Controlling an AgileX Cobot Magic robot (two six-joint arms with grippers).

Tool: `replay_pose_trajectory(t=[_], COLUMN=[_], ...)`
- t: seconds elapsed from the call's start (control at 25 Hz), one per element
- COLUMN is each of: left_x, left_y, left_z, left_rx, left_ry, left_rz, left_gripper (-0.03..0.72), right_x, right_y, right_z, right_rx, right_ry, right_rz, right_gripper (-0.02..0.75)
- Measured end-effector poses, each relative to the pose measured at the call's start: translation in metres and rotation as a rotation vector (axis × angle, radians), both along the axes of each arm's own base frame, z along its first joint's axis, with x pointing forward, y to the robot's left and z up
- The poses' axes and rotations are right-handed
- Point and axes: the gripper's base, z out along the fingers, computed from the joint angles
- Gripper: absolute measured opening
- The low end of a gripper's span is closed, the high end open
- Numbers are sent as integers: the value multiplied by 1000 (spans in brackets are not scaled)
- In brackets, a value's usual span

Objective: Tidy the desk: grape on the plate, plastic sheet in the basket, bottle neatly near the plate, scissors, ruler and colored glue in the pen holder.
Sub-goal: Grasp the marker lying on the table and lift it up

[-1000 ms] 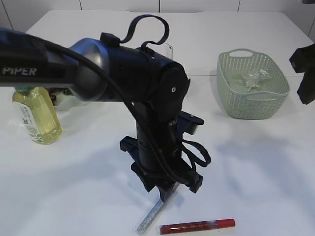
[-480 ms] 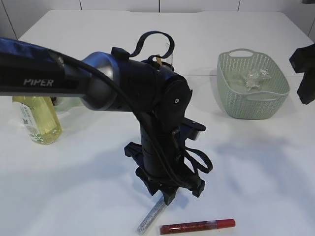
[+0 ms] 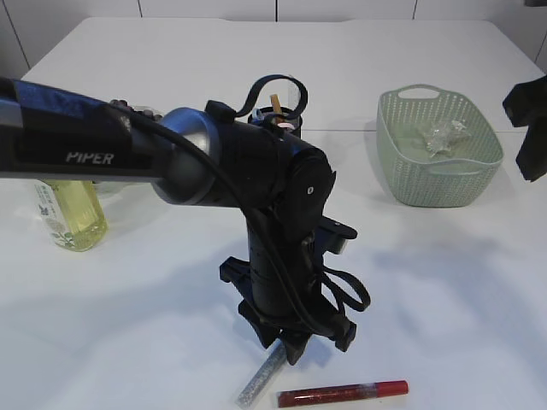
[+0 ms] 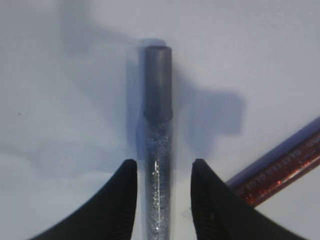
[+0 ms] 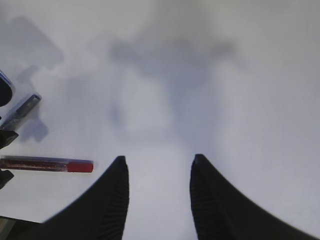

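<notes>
L gripper [image 4: 161, 172] points straight down at white tabletop [image 3: 154, 290], jaws part-open, straddling silver glitter glue tube w/ grey cap [image 4: 158, 150]. Tube lies flat btwn the two black fingers [image 4: 117, 205], a sliver of gap each side; not pinched as far as wrist view shows. Capped end sticks out fwd of fingertips. In ext view same tube [image 3: 261, 377] pokes out below gripper [image 3: 295, 346], toward front table edge.

Red glitter glue tube w/ red cap [image 3: 342, 393] lies just R of L gripper, angled, near silver tube, not touching it. Also seen in L wrist view [image 4: 280, 167] past R finger.

R gripper [image 5: 157, 175] part-open too, nothing btwn jaws, only bare table below. In ext view R arm [image 3: 528, 128] is at far R edge, well apart from L gripper.

Pale green perforated plastic basket [image 3: 402, 171] sits behind and R of L gripper, crumpled clear plastic sheet [image 3: 444, 135] inside it. Clear bottle of yellow liquid [image 3: 73, 213] stands far L of gripper, partly behind L arm. Pen holder [image 3: 282, 115] behind arm, mostly hidden; a tan stick shows above it.
</notes>
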Motion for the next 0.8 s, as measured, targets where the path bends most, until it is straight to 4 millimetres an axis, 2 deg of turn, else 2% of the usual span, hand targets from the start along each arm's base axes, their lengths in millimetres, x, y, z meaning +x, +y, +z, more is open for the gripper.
replay_pose_trajectory(t=[0.8], left_x=[-1], left_y=[-1], left_z=[-7], left_rx=[7], left_ry=[19], left_rz=[7], left_gripper=[269], right_x=[0], right_y=[0], right_z=[0], right_rx=[0], right_ry=[0], right_rz=[0], right_gripper=[331])
